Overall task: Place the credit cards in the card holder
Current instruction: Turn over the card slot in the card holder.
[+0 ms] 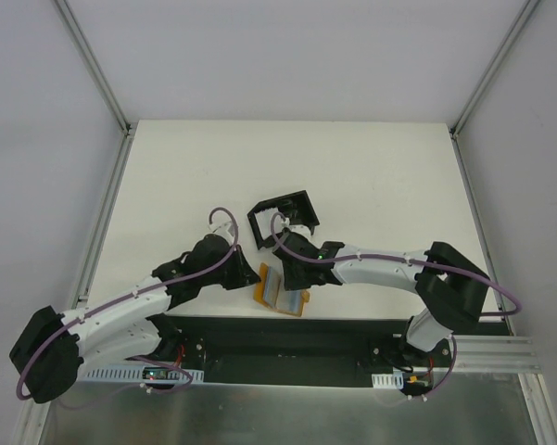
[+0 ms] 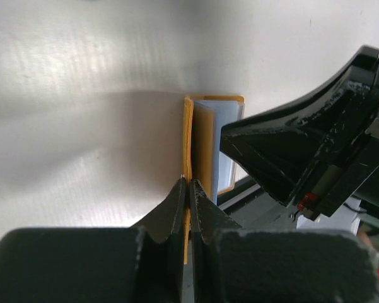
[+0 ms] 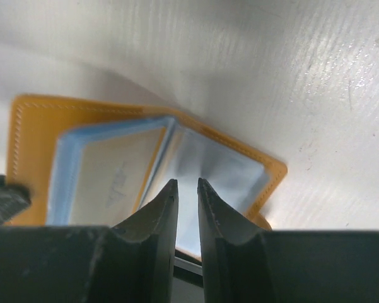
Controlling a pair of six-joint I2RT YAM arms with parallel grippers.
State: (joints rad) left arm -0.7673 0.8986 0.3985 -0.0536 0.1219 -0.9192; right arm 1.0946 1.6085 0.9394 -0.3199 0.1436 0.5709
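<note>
1. Grey walls and aluminium frame posts close in a white counter. The left arm and the right arm reach from the lower edge of the overhead view to its centre.
2. The card holder, a tan-orange wallet, sits just below centre, close to the counter's lower edge and opened like a book. A black open-topped box stands near it and just above it in the frame, apart from it.
3. The left jaws are closed on the edge of the wallet's orange cover, and in the left wrist view that cover stands on edge.
4. The right jaws hang over the open leaves, nearly closed with only a narrow slit between them. Their tips lie over the pale blue sleeve just right of the fold. I cannot tell whether they nip anything.
5. The card lies left of those tips in the right wrist view, across the fold in the left-hand sleeve, its long side running roughly up and down. I judge the right arm the one free to handle it.
6. The card looks flat, pale tan and faintly marked, seen through clear blue-edged plastic. Which side of the sleeve is open cannot be told.
</note>
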